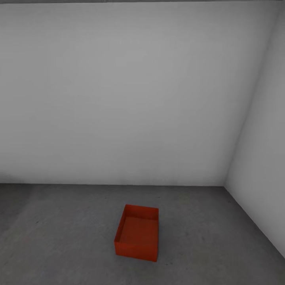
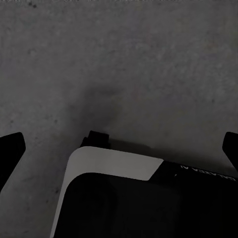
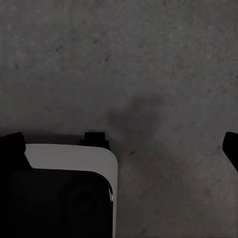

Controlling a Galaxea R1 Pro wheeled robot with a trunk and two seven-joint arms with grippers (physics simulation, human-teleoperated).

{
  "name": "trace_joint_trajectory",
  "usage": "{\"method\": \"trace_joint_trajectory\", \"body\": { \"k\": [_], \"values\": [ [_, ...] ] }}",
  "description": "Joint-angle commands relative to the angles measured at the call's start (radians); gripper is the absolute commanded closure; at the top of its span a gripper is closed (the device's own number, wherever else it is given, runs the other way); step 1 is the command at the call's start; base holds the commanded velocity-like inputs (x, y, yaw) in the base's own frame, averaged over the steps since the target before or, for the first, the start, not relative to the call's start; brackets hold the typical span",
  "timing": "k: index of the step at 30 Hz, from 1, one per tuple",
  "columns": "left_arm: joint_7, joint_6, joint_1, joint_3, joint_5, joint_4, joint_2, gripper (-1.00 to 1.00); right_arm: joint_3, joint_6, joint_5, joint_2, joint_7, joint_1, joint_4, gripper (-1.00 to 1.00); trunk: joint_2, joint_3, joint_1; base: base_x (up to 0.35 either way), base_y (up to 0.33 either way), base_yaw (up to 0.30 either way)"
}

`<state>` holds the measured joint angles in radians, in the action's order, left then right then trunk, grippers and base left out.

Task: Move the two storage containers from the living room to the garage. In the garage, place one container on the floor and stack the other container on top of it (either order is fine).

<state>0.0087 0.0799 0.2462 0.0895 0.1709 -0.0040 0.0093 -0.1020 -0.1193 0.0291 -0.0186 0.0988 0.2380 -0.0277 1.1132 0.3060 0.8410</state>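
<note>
We see one storage container [image 1: 137,233] standing alone on the floor [image 1: 59,237], open top unobstructed, bare concrete on every side. Back wall [image 1: 118,99] sits well behind it; side wall [image 1: 261,158] closes off the right. Robot base [image 2: 124,198] occupies ground beneath both wrists.

Storage container [image 1: 137,233]: on the floor [image 1: 59,237], well in front of the back wall [image 1: 118,99].
Side wall [image 1: 265,166]: right of the container, meeting the back wall in a corner behind and right of it.
</note>
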Motion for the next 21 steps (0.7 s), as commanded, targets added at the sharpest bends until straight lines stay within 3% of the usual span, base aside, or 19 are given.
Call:
{"method": "trace_joint_trajectory", "body": {
  "k": [1, 21],
  "values": [
    [0.001, 0.003, 0.001, 0.007, 0.0, 0.001, 0.0, -1.0, -0.008, -0.005, 0.002, 0.0, 0.001, 0.001, -0.003, -1.0, 0.001, 0.001, 0.0, 0.0, 0.0, 0.0],
    [0.001, 0.003, 0.001, 0.007, 0.002, 0.001, 0.0, -1.0, -0.001, -0.005, 0.02, 0.002, -0.004, 0.001, -0.003, -1.0, 0.001, 0.001, 0.0, 0.0, 0.0, -0.01]
  ]
}}
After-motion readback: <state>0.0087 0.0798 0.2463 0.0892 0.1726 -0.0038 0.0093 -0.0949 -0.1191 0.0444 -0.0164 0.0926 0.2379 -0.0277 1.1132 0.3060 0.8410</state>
